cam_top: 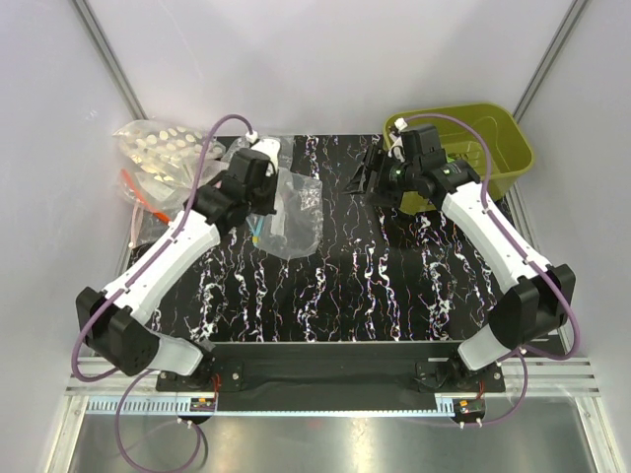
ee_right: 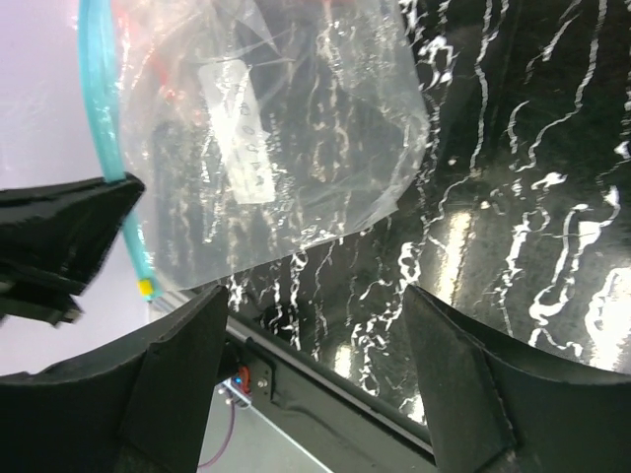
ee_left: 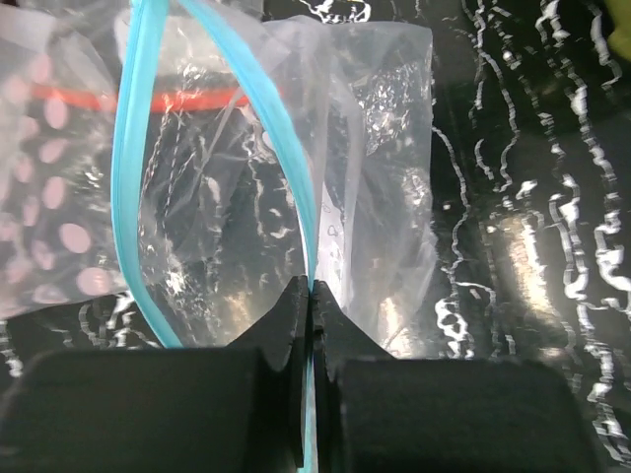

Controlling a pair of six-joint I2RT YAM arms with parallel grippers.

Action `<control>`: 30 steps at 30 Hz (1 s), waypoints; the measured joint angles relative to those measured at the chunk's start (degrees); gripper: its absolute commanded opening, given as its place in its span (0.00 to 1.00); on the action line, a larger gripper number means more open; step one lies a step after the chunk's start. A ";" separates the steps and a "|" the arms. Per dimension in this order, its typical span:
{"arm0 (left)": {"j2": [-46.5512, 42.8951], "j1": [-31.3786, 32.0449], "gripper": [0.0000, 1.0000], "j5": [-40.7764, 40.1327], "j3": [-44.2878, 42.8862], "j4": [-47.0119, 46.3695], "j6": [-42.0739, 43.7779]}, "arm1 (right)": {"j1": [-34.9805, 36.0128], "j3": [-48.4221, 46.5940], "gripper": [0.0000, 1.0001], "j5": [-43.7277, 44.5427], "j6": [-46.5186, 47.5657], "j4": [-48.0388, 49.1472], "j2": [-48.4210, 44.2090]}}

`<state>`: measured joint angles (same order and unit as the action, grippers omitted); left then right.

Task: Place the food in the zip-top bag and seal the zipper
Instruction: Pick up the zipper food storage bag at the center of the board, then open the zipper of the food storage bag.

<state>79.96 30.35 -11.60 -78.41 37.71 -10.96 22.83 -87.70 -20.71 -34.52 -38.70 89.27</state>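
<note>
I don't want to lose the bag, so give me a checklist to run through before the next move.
1. Left hand shut on the zipper: ok.
2. Bag mouth open, its two strips apart: ok.
3. Right hand open and empty: ok.
4. Right hand apart from the bag: ok.
5. Food located: cannot tell, none shows; the right arm hides part of the bin.
6. Food in the bag: not ok, it looks empty.
</note>
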 measured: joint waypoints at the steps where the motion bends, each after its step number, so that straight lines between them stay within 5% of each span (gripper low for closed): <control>1: 0.02 1.40 0.00 -2.14 0.00 0.20 0.44 | 0.07 -0.02 0.75 -0.46 -0.24 0.17 0.02; 12: 3.28 12.94 0.00 -13.07 -0.02 1.27 3.74 | 0.44 -0.02 0.70 -7.78 -1.27 4.15 0.85; 30: 3.23 13.90 0.00 -0.04 -3.21 -5.46 3.58 | 1.20 -4.26 0.66 -11.17 -3.76 5.33 4.33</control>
<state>83.20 44.25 -11.64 -81.62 32.25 -7.38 24.03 -91.96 -31.88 -38.28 -33.36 93.60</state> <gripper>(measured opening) 0.012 0.667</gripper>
